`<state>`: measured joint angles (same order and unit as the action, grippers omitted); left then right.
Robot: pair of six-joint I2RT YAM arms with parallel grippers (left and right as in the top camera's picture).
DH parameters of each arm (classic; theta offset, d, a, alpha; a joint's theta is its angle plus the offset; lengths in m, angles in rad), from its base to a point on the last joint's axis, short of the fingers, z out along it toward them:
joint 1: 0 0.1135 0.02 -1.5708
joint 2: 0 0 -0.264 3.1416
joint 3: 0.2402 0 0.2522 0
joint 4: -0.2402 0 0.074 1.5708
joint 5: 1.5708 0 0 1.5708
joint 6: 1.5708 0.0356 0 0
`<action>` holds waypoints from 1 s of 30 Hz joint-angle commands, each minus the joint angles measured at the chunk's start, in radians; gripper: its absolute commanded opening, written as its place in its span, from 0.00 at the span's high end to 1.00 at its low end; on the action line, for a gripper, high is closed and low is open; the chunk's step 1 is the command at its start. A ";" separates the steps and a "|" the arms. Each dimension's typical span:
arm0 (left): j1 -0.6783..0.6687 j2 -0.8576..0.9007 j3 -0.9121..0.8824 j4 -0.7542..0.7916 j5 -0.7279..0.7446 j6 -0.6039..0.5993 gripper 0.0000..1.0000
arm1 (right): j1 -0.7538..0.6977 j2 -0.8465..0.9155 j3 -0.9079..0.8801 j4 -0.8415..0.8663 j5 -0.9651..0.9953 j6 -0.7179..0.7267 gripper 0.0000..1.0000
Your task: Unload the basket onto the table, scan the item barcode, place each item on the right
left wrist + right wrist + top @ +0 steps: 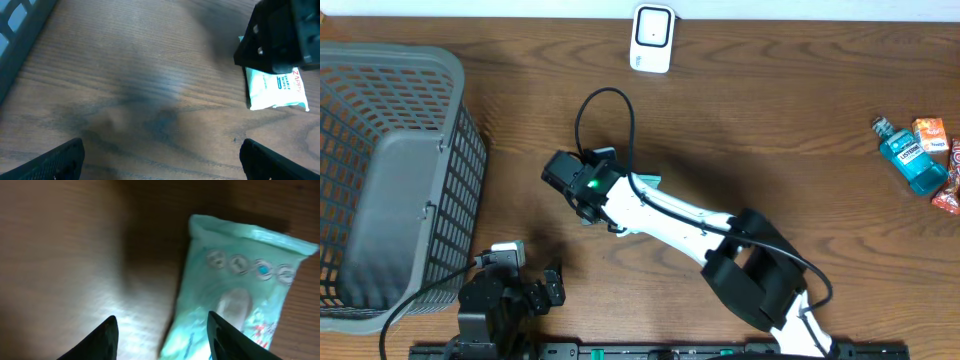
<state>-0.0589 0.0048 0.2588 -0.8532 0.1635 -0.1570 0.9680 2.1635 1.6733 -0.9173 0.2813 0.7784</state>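
Your right claw (162, 322) hangs half open and empty over the wipes packet (240, 270) mid worktop (770, 150). Centre the packet before closing. Your left claw (160, 150) gapes wide, empty.

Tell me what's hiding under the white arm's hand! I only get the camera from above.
Observer: A pale green packet, lying on the table just below the right gripper.
Operator: Is it pinching the packet?
Observer: No. The right wrist view shows its jaws apart, with bare wood under one finger and the packet under the other.
Operator: Can the other arm's camera see it too?
Observer: Yes. The left wrist view shows one end poking out from beneath the right gripper, white with teal print.
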 commanded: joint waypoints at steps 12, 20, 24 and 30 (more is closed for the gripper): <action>0.003 -0.001 -0.008 -0.032 0.012 0.002 0.01 | -0.042 0.200 -0.002 -0.119 0.078 0.081 0.54; 0.003 -0.001 -0.008 -0.032 0.012 0.002 0.01 | -0.108 0.204 0.047 -0.201 -0.230 -0.004 0.99; 0.003 -0.001 -0.008 -0.032 0.012 0.002 0.01 | -0.185 0.187 0.115 -0.226 -0.423 -0.258 0.99; 0.003 -0.001 -0.008 -0.032 0.012 0.002 0.01 | -0.337 0.103 0.166 -0.267 -1.121 -0.828 0.99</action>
<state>-0.0589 0.0048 0.2588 -0.8528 0.1635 -0.1570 0.6823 2.2860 1.8339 -1.1603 -0.3248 0.3233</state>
